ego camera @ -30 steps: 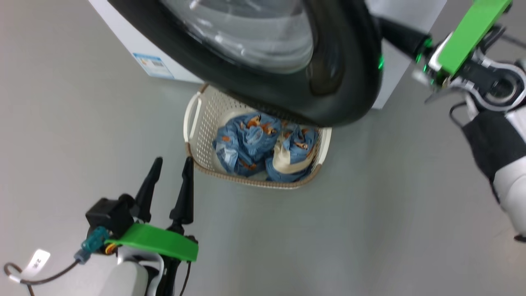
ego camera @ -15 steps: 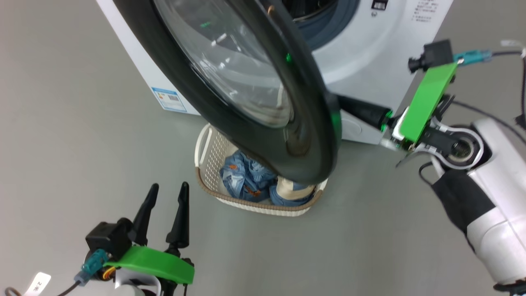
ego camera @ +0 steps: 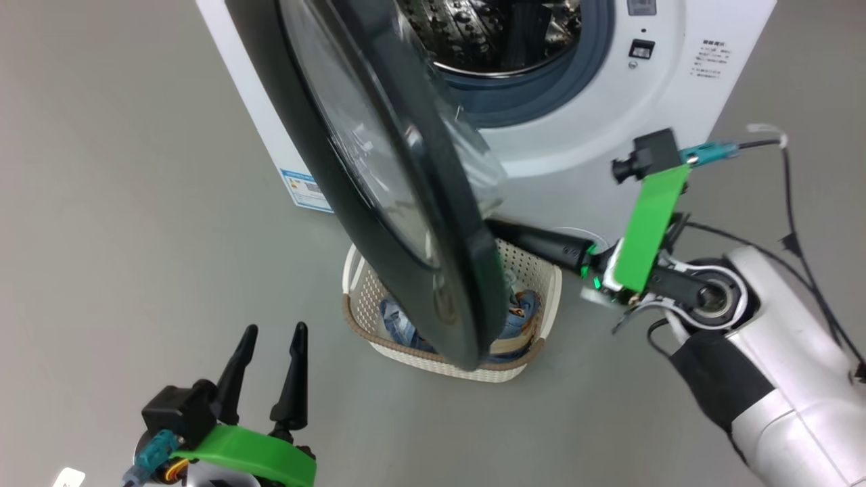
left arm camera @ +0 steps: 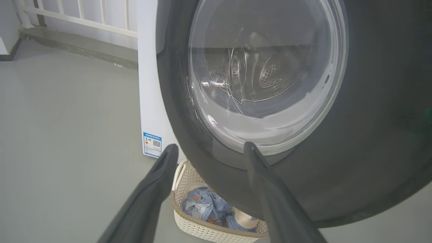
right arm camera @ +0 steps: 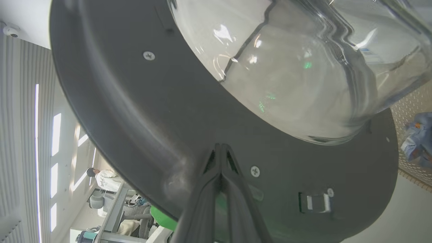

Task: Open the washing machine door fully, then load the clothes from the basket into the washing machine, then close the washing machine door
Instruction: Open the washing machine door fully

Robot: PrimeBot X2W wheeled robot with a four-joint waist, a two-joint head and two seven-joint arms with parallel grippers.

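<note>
Down on the grey floor just in front of the washing machine I can see the basket, with the clothes bundled inside it, light blue with a cream band showing. The washing machine door stands part-way open, almost edge-on to my head camera, and its lower rim hangs over the basket and hides a good part of it. Behind the door the steel drum and the grey gasket are exposed, and the blue label sits low on the machine's front, to the door's left. From the right wrist camera, the right gripper has its two fingers pressed together, holding nothing, with the tips against the dark inner face of the door just under the bulging glass and beside a screw; the door's latch shows further along that rim. The left gripper hangs low on my left, near the basket but apart from it, fingers spread wide and empty, pointing toward the door's outer side. Past the door's edge, in the right wrist picture, a person stands far off in the room.
</note>
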